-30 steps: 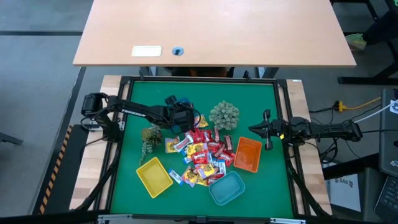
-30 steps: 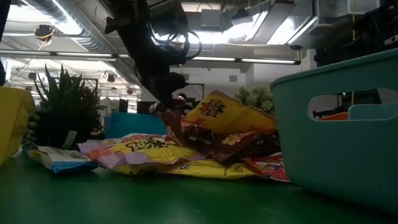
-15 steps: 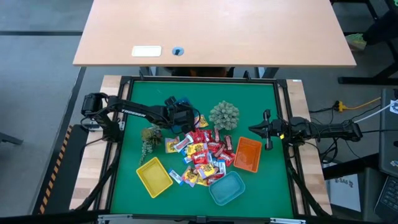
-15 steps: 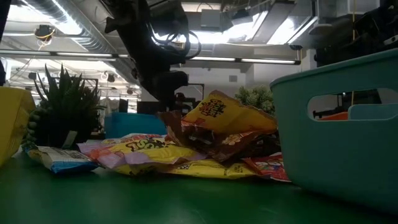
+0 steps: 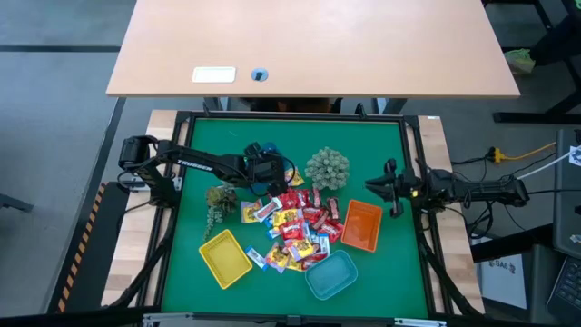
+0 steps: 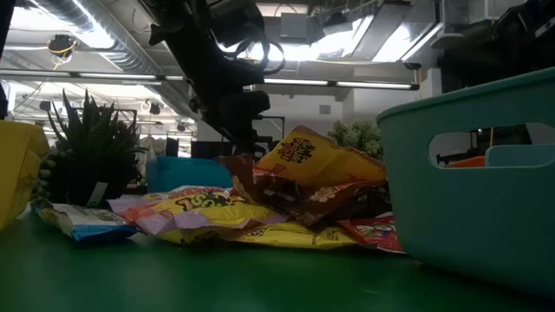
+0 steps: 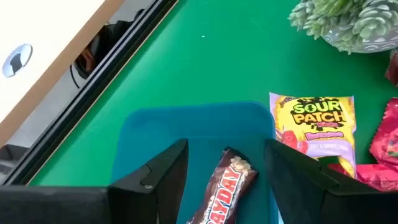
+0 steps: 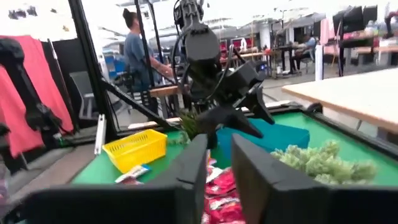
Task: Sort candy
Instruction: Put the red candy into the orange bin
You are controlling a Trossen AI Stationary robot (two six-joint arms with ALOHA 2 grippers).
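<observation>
We find most of the candy (image 5: 295,227) heaped at the middle of the green bench (image 5: 191,154), between the trays. One brown bar (image 7: 227,186) lies in the blue tray (image 7: 149,134), directly under the left end effector (image 7: 225,163), whose fingers are spread apart with nothing between them. We judge sorting barely begun: the yellow tray (image 5: 225,258), the orange tray (image 5: 361,225) and the teal tray (image 5: 331,275) appear to hold nothing, and the heap is left to distribute.

We count four trays, two green plants (image 5: 327,169) and one heap of roughly twenty sweets; we cannot count them exactly.

The right end effector (image 5: 390,190) waits beyond the orange tray from the heap, its fingers close together and holding nothing.
</observation>
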